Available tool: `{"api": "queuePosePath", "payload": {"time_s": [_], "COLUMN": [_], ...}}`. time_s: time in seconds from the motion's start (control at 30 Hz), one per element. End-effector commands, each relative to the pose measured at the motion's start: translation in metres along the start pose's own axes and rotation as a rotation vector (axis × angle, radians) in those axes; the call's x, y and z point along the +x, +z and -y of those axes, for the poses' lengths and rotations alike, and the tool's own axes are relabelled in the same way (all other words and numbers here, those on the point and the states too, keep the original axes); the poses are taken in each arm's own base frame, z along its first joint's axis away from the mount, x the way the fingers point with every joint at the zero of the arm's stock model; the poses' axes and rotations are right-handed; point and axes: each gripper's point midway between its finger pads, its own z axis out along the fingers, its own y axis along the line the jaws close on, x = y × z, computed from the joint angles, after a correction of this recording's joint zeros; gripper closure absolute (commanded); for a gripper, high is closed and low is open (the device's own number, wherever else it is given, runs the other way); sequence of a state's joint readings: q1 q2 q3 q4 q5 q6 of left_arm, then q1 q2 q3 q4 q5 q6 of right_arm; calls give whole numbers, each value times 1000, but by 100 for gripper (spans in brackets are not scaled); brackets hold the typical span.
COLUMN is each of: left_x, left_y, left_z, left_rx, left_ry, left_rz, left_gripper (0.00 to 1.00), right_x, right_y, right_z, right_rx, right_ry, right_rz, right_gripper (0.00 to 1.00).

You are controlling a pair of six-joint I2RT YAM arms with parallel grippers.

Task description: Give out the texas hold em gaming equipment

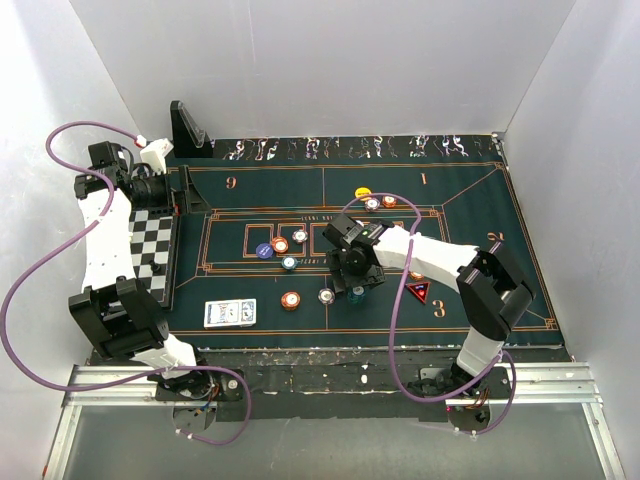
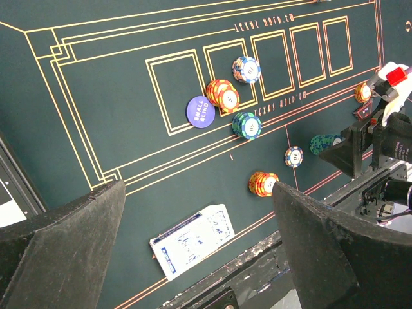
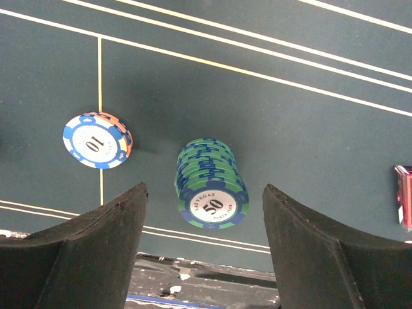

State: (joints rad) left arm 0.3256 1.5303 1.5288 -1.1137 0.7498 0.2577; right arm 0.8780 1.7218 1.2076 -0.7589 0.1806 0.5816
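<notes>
Near the table's front edge, blue-and-white playing cards [image 1: 229, 313] lie on the dark green, orange-lined mat [image 1: 470, 200]. Just beyond, the right gripper [image 3: 203, 190] is wide open. A green-and-blue stack of round chips [image 3: 211, 187], marked "LAS VEGAS 50", sits between its fingers and touches neither. Beside it lies a white-and-blue chip [image 3: 96, 140] marked "10". Farther off, a blue disc [image 2: 200, 110] reads "SMALL BLIND". At far left, the left gripper [image 2: 198, 187] hangs open and empty.
</notes>
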Motion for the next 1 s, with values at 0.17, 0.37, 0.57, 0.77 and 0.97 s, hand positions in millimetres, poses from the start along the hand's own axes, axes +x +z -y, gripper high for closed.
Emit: {"api": "queuePosePath", "payload": {"time_s": [0.17,0.37,0.57,0.77,0.97], "left_x": [-7,-8,-8,-9,-9], "left_y": [-7,-7,-8,-8,-8], "left_z": [8,8,8,8,8], "left_rx": [15,17,15,14,13], "left_ry": [26,23,26,22,24], "left_rz": [38,41,41,41,44], "left_gripper": [2,2,2,2,2], "right_x": [-4,-2,-1,-2,1], "right_y": [3,7,8,4,5], "right_z": [-4,-2,-2,-2,-1], "right_rx": [-33,-32,-35,-38,-32], "right_ry": [40,45,46,49,50], "right_rz": [2,-11,-17,-6,-13], "right_gripper": [29,36,41,46,54]}}
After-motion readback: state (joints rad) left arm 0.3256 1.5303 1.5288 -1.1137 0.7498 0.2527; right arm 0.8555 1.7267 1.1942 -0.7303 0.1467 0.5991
